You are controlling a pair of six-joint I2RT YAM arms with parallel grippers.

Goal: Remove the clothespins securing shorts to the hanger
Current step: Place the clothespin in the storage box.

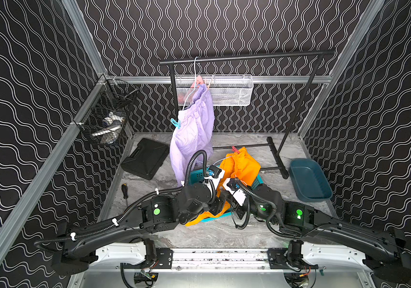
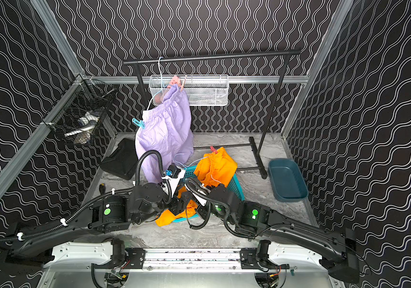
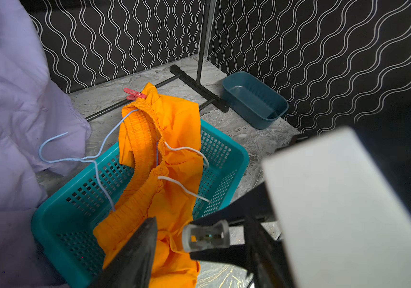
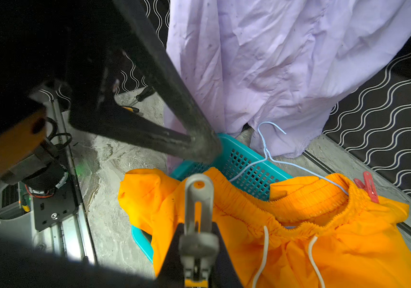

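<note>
The orange shorts (image 1: pixel 239 165) lie over a teal basket (image 3: pixel 57 224), and a red clothespin (image 3: pixel 134 94) pins their waistband to a light blue wire hanger (image 3: pixel 95 159). My right gripper (image 4: pixel 197 232) is shut on a whitish clothespin (image 4: pixel 198 199) just above the orange fabric. My left gripper (image 3: pixel 200 223) is open around that clothespin (image 3: pixel 205 235), and its finger (image 3: pixel 137 249) stands apart from it. The lilac shorts (image 1: pixel 194 129) hang from a second hanger on the rail, with a light blue clothespin (image 1: pixel 175 123) on the lower end of their waistband.
A black clothes rack (image 1: pixel 246 56) stands at the back with a white mesh basket (image 1: pixel 232 89) behind it. A dark teal tub (image 1: pixel 309 179) sits at the right. A black case (image 1: pixel 146 158), a screwdriver (image 1: pixel 124 190) and a black wire basket (image 1: pixel 107 112) are at the left.
</note>
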